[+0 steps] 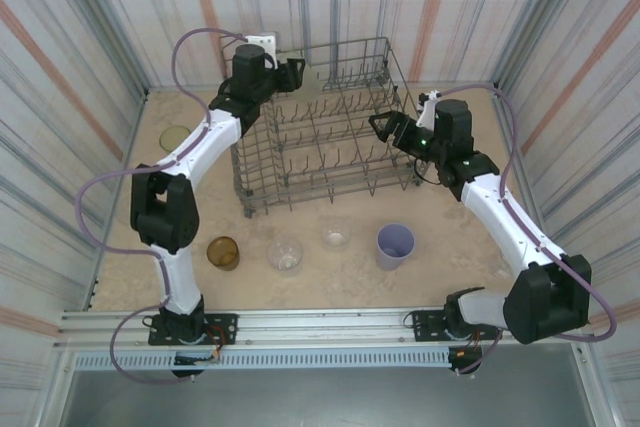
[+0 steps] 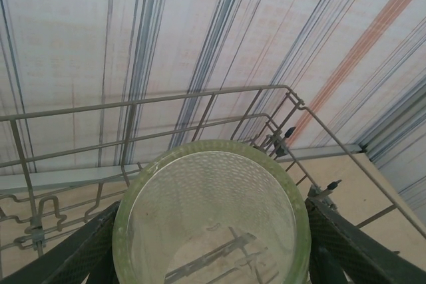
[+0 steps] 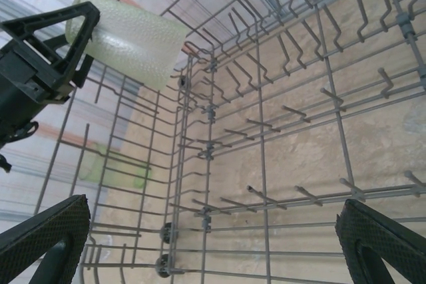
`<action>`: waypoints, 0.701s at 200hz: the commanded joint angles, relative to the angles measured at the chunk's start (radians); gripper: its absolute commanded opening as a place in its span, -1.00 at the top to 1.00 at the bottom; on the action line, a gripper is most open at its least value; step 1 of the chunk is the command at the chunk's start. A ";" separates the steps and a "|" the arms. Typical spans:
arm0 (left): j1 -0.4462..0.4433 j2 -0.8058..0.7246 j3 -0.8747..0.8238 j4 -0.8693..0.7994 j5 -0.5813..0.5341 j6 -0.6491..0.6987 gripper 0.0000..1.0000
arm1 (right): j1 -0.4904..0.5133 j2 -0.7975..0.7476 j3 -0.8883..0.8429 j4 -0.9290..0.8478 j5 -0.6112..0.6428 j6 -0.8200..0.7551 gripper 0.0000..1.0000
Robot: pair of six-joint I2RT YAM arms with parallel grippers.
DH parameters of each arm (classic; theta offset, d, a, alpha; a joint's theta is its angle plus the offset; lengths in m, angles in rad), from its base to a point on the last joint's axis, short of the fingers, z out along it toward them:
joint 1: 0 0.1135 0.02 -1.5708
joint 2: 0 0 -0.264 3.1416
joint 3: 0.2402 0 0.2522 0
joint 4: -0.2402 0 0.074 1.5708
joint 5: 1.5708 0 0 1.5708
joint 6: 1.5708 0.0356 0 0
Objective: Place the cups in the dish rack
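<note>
1 greenish cup point(image 2: 212, 217) pinched in left gripper point(image 1: 298, 73) above rack point(image 2: 200, 95) rim; right gripper point(image 1: 385, 128) spread.

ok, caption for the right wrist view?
Open right pincer facing into the dish rack; left pincer holds a yellow-green cup above its far side.

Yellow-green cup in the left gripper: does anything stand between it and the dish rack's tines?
Nothing visible. The left gripper holds the cup near the middle of the dish rack's far side; the tines beneath are bare. The right gripper hovers open at the rack's right side, well apart.
</note>
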 commanded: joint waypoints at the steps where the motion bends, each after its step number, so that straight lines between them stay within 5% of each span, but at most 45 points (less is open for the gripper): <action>1: -0.010 0.024 0.051 -0.003 -0.033 0.083 0.67 | -0.005 -0.026 -0.014 -0.035 0.010 -0.044 -0.98; 140: -0.013 0.119 0.054 -0.028 -0.082 0.178 0.73 | -0.051 -0.082 -0.032 -0.033 -0.024 -0.031 -0.98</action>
